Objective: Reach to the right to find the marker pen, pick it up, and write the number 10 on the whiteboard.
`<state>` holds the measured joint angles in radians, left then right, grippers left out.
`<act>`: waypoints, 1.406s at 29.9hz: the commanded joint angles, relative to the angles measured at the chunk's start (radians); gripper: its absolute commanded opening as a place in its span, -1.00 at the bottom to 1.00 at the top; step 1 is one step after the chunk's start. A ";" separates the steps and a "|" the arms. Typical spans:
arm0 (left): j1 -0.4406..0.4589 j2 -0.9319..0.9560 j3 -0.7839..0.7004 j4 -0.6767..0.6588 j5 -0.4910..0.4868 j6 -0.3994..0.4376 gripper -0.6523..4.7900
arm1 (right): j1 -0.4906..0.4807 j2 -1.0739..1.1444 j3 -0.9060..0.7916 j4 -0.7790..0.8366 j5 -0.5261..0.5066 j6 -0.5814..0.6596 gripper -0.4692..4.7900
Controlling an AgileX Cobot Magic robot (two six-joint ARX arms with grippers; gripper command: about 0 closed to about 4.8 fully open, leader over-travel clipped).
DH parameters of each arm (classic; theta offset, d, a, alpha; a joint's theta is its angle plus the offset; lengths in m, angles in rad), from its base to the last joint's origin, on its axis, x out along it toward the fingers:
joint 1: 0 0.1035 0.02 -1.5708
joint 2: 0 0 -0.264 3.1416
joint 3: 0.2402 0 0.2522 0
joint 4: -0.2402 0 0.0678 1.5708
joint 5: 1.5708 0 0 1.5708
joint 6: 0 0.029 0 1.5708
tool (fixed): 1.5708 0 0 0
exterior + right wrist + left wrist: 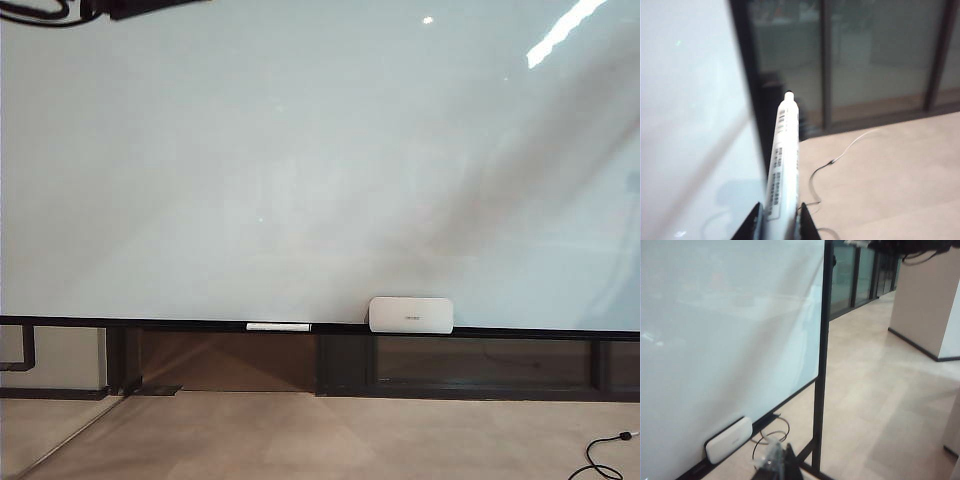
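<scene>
Gripping the marker pen point(784, 165), the right gripper point(780, 220) shows only in its wrist view beside the whiteboard point(685, 125); the left gripper point(774, 465) is closed, holding nothing.

Right gripper point(781, 220): two black, wedge-shaped fingers. Left gripper point(774, 462): dark body, possibly clear plastic fingertip, blurred.

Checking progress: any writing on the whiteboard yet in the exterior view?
No, the whiteboard shows only light reflections and shadows; no black strokes appear anywhere on its surface.
</scene>
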<state>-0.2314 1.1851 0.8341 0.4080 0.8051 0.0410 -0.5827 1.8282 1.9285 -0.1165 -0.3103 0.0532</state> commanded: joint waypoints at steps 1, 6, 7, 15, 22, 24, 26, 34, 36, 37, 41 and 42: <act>0.000 -0.029 0.013 0.009 -0.024 -0.038 -0.78 | 0.047 -0.053 0.004 0.005 -0.003 0.011 -0.83; 0.000 -0.087 0.014 -0.014 -0.105 -0.042 -0.78 | 0.156 -0.098 0.005 -0.006 -0.007 0.032 -0.83; 0.000 -0.100 0.016 -0.024 -0.118 -0.042 -0.78 | 0.183 -0.105 0.005 -0.014 -0.007 0.034 -0.83; 0.000 -0.182 0.122 -0.252 -0.182 0.011 -0.78 | 0.394 -0.151 0.006 -0.059 0.002 0.037 -0.83; 0.000 -0.216 0.222 -0.404 -0.299 0.016 -0.78 | 0.555 -0.160 0.007 -0.053 0.032 0.054 -0.83; 0.000 -0.228 0.243 -0.443 -0.344 0.037 -0.78 | 0.589 -0.157 0.007 -0.043 0.032 0.060 -0.83; 0.000 -0.242 0.255 -0.476 -0.395 0.061 -0.78 | 0.628 -0.154 0.007 -0.034 0.051 0.072 -0.83; 0.000 -0.285 0.260 -0.517 -0.465 0.109 -0.78 | 0.726 -0.111 0.007 -0.011 0.079 0.104 -0.83; 0.000 -0.286 0.264 -0.523 -0.477 0.122 -0.78 | 0.746 -0.097 0.007 0.000 0.088 0.113 -0.83; 0.000 -0.286 0.264 -0.524 -0.477 0.119 -0.78 | 0.753 -0.092 0.007 0.005 0.089 0.118 -0.83; 0.001 -0.286 0.264 -0.541 -0.499 0.117 -0.78 | 0.779 -0.071 0.007 0.046 0.091 0.130 -0.83; 0.001 -0.286 0.265 -0.542 -0.498 0.122 -0.78 | 0.784 -0.066 0.008 0.057 0.100 0.130 -0.83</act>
<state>-0.2302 0.9016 1.0920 -0.1368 0.3130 0.1551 0.1951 1.7660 1.9293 -0.1097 -0.2241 0.1772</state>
